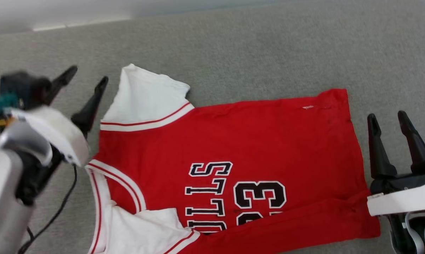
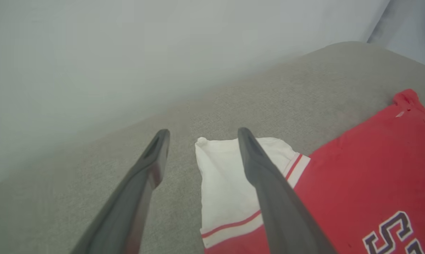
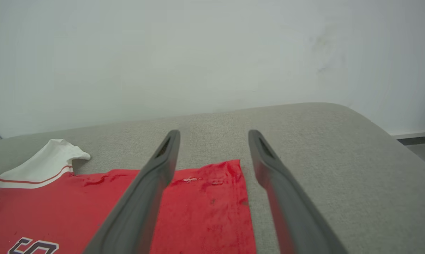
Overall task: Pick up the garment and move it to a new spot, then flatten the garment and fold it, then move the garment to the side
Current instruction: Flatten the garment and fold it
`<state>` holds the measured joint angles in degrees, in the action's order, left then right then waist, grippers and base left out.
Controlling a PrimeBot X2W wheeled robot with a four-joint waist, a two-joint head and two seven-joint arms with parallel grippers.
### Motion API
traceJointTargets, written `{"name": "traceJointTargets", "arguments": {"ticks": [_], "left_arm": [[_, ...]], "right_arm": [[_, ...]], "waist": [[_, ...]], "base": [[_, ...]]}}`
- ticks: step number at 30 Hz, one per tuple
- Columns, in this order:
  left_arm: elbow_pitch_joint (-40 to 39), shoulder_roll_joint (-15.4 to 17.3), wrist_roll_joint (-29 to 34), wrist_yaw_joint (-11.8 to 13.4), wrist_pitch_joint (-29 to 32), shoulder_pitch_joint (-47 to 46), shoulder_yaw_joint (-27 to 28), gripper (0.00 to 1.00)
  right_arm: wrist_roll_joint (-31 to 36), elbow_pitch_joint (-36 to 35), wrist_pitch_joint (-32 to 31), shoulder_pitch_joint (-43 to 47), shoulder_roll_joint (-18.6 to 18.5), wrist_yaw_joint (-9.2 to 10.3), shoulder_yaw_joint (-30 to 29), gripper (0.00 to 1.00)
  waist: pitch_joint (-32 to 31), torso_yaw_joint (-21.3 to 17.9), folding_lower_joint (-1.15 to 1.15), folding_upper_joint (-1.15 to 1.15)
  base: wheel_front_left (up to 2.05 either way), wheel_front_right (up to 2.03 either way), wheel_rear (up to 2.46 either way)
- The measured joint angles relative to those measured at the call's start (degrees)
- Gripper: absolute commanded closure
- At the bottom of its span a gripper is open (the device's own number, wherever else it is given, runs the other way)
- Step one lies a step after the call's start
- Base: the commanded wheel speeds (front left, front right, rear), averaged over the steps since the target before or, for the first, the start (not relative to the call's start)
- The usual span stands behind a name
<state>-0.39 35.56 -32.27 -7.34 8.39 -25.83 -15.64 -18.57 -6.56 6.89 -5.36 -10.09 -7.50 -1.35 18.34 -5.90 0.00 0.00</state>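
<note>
head view: garment (image 1: 255, 137) lies front-up and flat on the grey fabric surface (image 1: 255, 53), well back from its far edge, collar left, hem right. Red body, white sleeves, red-white striped trim, black white-outlined print. The near strip of red is folded up over the print, so only part of the lettering and of the 23 reads. Near sleeve is cut off by the frame bottom. The left gripper (image 1: 89, 74) is blurred, just beside the far sleeve, jaws spread, nothing in them. The right gripper (image 1: 386, 115) sits just past the hem, jaws spread, empty
left wrist view: fingers (image 2: 269, 183) wide apart, one crossing the white far sleeve; can't tell if it touches cloth. Print cut off at the frame corner
right wrist view: fingers wide apart over the far hem corner; small white mark by the hem, too small to read
</note>
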Motion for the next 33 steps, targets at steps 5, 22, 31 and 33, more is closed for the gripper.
{"name": "traceJointTargets", "arguments": {"ticks": [5,22,31,33], "left_arm": [[3.1,6.0,-7.6,-0.1,15.2,-13.4,-5.1,0.0],[16.3,14.4,-18.8,-0.1,41.9,-32.2,-17.6,0.0],[18.6,14.3,-19.5,-0.1,37.0,-33.7,-22.1,1.0],[18.9,13.8,-19.5,-0.1,35.1,-34.2,-23.2,1.0]], "right_arm": [[0.5,0.7,0.8,-2.3,1.1,0.0,1.3,0.0],[0.3,5.6,4.1,-6.5,4.3,0.0,3.1,0.0],[0.7,7.2,4.8,-6.7,4.9,0.0,3.9,0.0],[1.1,7.1,4.4,-7.2,4.6,0.0,3.8,0.0]], "waist": [[4.2,-2.6,0.0,0.0],[13.7,-10.6,0.01,0.0],[13.9,-10.5,0.0,0.0],[13.3,-10.0,0.0,0.0]], "base": [[0.0,0.0,0.0],[0.0,0.0,0.0],[0.0,0.0,0.0],[0.0,0.0,0.0]]}}
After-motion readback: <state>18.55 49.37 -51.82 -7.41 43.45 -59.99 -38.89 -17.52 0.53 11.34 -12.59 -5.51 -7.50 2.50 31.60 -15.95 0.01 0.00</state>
